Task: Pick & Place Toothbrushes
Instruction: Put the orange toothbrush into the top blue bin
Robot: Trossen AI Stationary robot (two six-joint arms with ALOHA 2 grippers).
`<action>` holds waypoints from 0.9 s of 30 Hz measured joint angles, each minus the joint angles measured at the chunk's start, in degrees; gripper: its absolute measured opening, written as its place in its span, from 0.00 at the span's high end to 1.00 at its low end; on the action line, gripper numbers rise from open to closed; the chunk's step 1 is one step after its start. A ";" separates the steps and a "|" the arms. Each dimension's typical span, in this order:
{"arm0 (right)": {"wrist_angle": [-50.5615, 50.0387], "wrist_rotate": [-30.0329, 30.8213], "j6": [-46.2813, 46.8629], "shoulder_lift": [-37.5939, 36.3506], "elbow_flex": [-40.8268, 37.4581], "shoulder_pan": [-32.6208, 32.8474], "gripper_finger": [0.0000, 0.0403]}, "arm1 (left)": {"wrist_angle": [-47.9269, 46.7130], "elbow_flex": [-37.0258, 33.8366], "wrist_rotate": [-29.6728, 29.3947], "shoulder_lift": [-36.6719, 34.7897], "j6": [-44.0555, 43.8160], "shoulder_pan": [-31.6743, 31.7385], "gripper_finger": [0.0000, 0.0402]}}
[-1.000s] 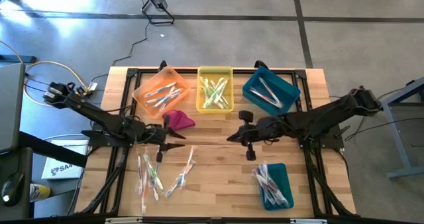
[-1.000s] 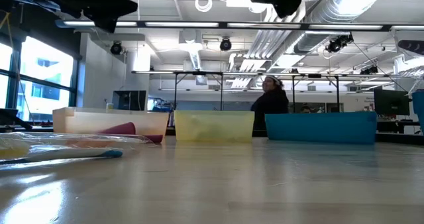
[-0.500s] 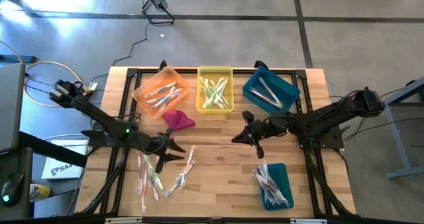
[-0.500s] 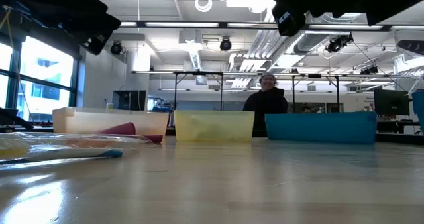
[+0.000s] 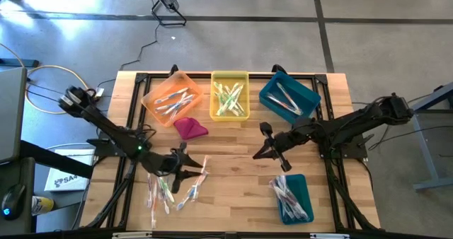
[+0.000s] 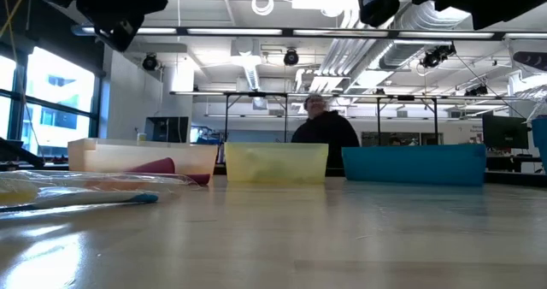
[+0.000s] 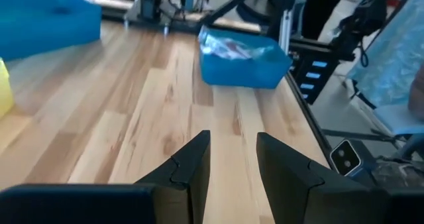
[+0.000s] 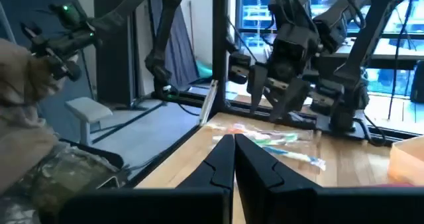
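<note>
Wooden table [image 5: 233, 196] carries everything, its planks bare across the middle. Along the far edge sit three bins: orange bin [image 5: 170, 97], yellow bin [image 5: 230, 95] and teal bin [image 5: 289, 97], each already holding a few sticks, and a fourth, small teal bin [image 5: 292, 198] sits near the front on the right with a clear-wrapped bundle in it. A magenta cloth [image 5: 190, 128] lies just in front of the orange bin. The left gripper [image 5: 190, 167] hovers over the loose toothbrushes [image 5: 173, 186] at the front left, its fingers parted by a narrow gap and nothing between them. The right gripper [image 5: 267, 146] hangs mid-table, pressed shut and empty, well apart from any brush. The brushes are thin plastic sticks in white, green, pink and blue, some apparently in clear wrappers, lying crossed and touching. They look very light and stiff, and probably slick, so a pinch near an end could make one pivot or skid away. Taking one across the middle of its handle, where it lies clear of its neighbours, seems safest; the outlying brush nearest the gripper looks the easiest pick.
</note>
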 joint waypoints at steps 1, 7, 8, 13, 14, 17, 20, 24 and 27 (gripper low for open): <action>-0.07 -0.18 0.00 -0.02 0.00 0.02 0.99 | -1.01 0.91 -0.05 0.91 -1.36 0.02 0.70; 0.10 0.17 -0.14 -0.19 0.00 -0.01 0.99 | -14.61 8.14 -0.04 5.93 -12.84 0.02 0.70; 0.13 0.51 -0.23 -0.19 0.00 -0.08 0.99 | -17.95 9.47 -0.01 6.69 -14.72 0.02 0.70; 0.12 0.53 -0.24 -0.17 0.00 -0.78 0.99 | -33.30 17.13 1.00 10.91 -22.92 0.02 0.70; 0.12 0.53 -0.22 -0.17 0.00 -0.91 0.99 | -36.31 18.61 1.26 11.88 -24.10 0.02 0.70; -0.22 0.51 0.06 -0.17 0.00 -1.23 0.99 | -42.97 22.51 2.50 14.61 -26.83 0.02 0.70; -0.45 0.50 0.26 -0.17 0.00 -1.23 0.99 | -48.77 24.61 4.61 16.81 -29.37 0.02 0.70; -0.76 0.50 0.24 -0.15 0.00 -1.23 0.99 | -51.91 25.18 7.61 18.82 -32.97 0.02 0.70; -0.99 0.69 0.16 -0.15 0.00 -1.27 0.99 | -53.40 25.18 8.61 19.81 -35.30 0.04 0.70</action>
